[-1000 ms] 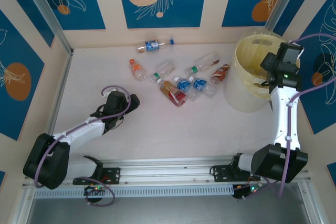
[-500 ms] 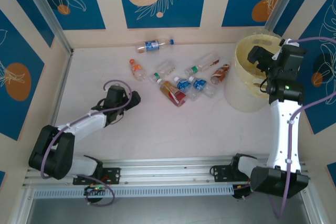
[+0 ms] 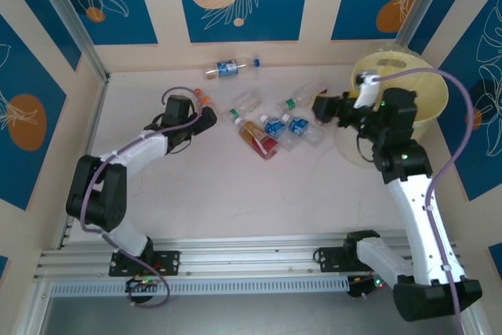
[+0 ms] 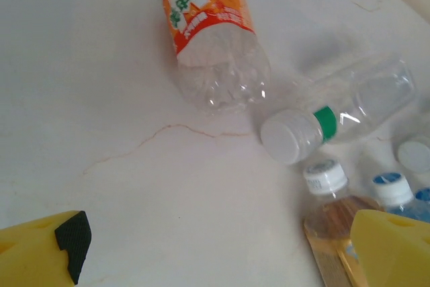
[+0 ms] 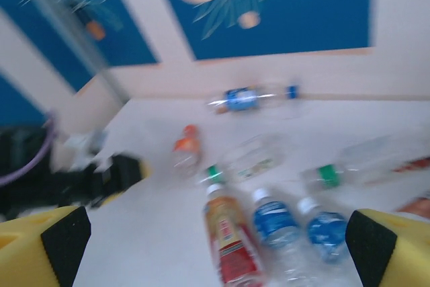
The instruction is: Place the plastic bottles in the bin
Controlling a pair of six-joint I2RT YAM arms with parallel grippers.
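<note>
The top view looks steeply down from above and behind the arms and takes in the whole worktop [image 3: 235,194]. The left wrist view sits close over the worktop, facing an orange-label bottle [image 4: 213,38]. The right wrist view, blurred, looks low across to the back wall [image 5: 282,5]. All three show that bottle.

The left claw [image 4: 218,233] hangs over the pale worktop [image 4: 101,85]. Its yellow fingers [image 4: 33,257] are spread wide at the bottom corners, with nothing between them. Ahead lies an orange-labelled bottle [image 4: 218,52], its clear base end nearer the claw. Just beside it to the right, a green-collared bottle [image 4: 356,99] points its white cap toward the claw. Below that cap lie a white-capped amber bottle [image 4: 326,216], partly behind the right finger, and a blue-marked bottle [image 4: 392,185]. A thin brown hairline [image 4: 168,128] crosses the worktop.
</note>
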